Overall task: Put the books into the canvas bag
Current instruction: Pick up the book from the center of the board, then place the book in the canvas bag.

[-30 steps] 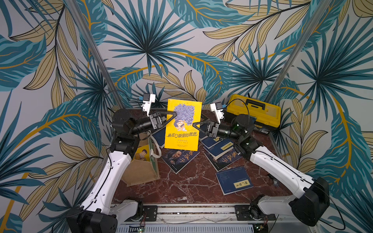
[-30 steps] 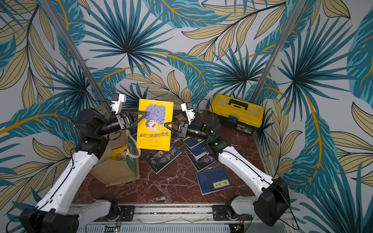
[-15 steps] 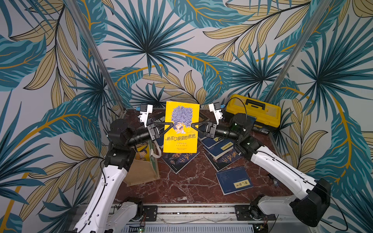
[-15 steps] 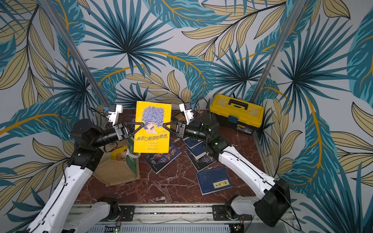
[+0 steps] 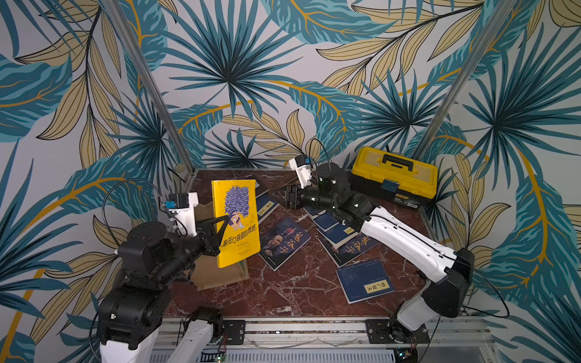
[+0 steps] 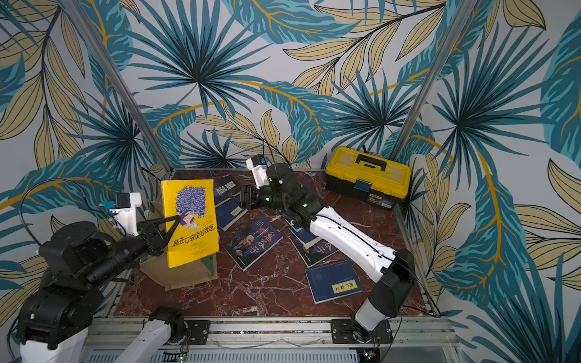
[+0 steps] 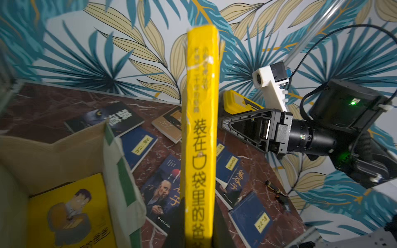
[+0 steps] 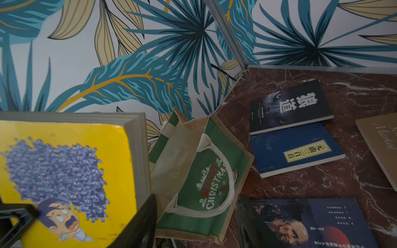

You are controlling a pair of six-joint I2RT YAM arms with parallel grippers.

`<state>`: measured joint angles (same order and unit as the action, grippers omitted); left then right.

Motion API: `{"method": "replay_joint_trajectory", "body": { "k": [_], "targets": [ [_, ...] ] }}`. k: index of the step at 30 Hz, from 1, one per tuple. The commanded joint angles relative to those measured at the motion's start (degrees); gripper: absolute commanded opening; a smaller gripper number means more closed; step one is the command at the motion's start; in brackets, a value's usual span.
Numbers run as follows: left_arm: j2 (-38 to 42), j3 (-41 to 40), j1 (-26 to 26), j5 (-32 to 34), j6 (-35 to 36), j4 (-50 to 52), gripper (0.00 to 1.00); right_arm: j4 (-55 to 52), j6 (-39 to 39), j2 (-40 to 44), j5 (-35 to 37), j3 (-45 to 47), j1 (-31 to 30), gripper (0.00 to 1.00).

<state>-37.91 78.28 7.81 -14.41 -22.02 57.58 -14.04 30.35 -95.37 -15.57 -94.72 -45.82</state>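
Note:
A bright yellow book (image 5: 235, 220) (image 6: 190, 220) stands upright in the air, my left gripper (image 5: 224, 221) (image 6: 177, 220) shut on its lower spine (image 7: 199, 128). Directly under it is the canvas bag (image 5: 217, 273) (image 6: 185, 273), its mouth open, with another yellow book (image 7: 71, 210) inside. My right gripper (image 5: 287, 199) (image 6: 243, 198) hangs open to the right of the held book, apart from it; between its fingers only the bag's green side (image 8: 204, 171) shows. Several navy books (image 5: 284, 243) (image 5: 364, 281) lie flat on the marble table (image 5: 298, 301).
A yellow-and-black toolbox (image 5: 394, 176) (image 6: 367, 176) sits at the back right corner. A dark wolf-cover book (image 8: 290, 106), a blue one (image 8: 296, 150) and a tan one (image 8: 380, 146) lie near the back wall. Metal posts and wallpapered walls close in the table.
My left gripper shut on the yellow book and carried it left and down over the bag. The right gripper opened, let the book go and moved to the left.

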Motion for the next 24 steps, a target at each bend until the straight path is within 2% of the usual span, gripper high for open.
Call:
{"method": "replay_joint_trajectory", "body": {
  "k": [1, 4, 10, 15, 20, 24],
  "targets": [
    [0.7, 4.1, -0.2, 14.0, 6.7, 3.4, 0.00, -7.3, -0.9, -5.0, 4.5, -4.6, -3.4, 0.59],
    [0.0, 4.5, -0.2, 16.8, 9.6, 3.9, 0.00, -6.4, 1.0, -9.3, 5.1, -7.3, -5.2, 0.59],
    [-5.3, 8.6, -0.2, 17.3, 13.0, 3.4, 0.00, -7.5, 1.7, -18.4, 4.8, -17.1, -8.9, 0.61],
    [-8.8, 11.8, -0.2, 17.4, 15.6, 1.5, 0.00, -13.6, -0.5, -26.3, 7.8, -27.2, -11.7, 0.63],
    [-11.5, 10.6, -0.2, 17.3, 16.9, 0.2, 0.00, -17.5, -1.5, -28.2, 12.4, -29.6, -11.9, 0.63],
    [-12.1, 5.9, -0.3, 17.3, 15.7, 0.3, 0.00, -20.0, -3.1, -27.6, 16.6, -28.8, -12.0, 0.63]
  ]
}}
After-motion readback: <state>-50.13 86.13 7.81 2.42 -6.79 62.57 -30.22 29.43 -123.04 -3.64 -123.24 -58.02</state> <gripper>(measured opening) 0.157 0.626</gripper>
